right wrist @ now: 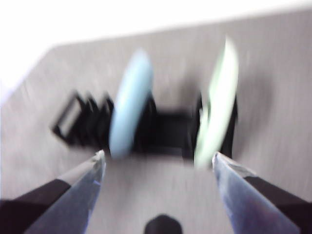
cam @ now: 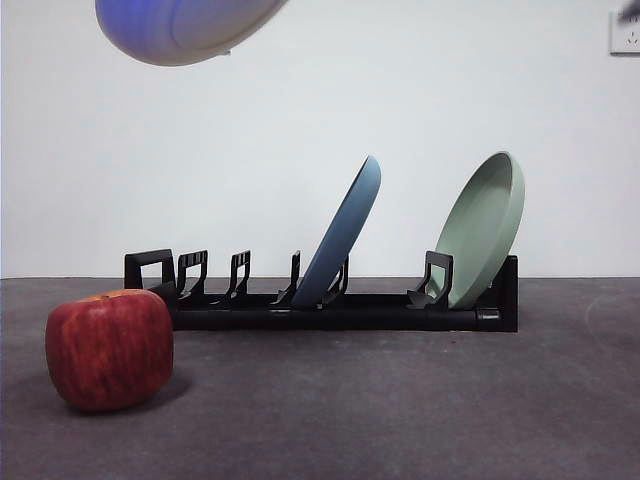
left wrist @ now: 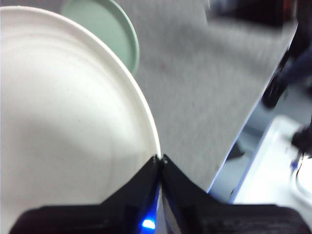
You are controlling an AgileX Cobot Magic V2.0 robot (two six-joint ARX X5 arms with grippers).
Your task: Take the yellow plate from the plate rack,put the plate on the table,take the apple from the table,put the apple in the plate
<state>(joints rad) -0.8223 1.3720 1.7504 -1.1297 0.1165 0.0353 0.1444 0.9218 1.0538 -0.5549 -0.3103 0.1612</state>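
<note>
My left gripper is shut on the rim of the yellow plate, a wide cream plate. In the front view the plate hangs high at the top left, well above the table; it looks bluish there. The black plate rack stands at mid table, with the blue plate and the pale green plate leaning in it. The red apple sits on the table at the front left, before the rack's left end. My right gripper is open, above the table in front of the rack.
The rack's left slots stand empty. The pale green plate also shows in the left wrist view. The right wrist view is blurred. A wall socket is at the top right of the wall.
</note>
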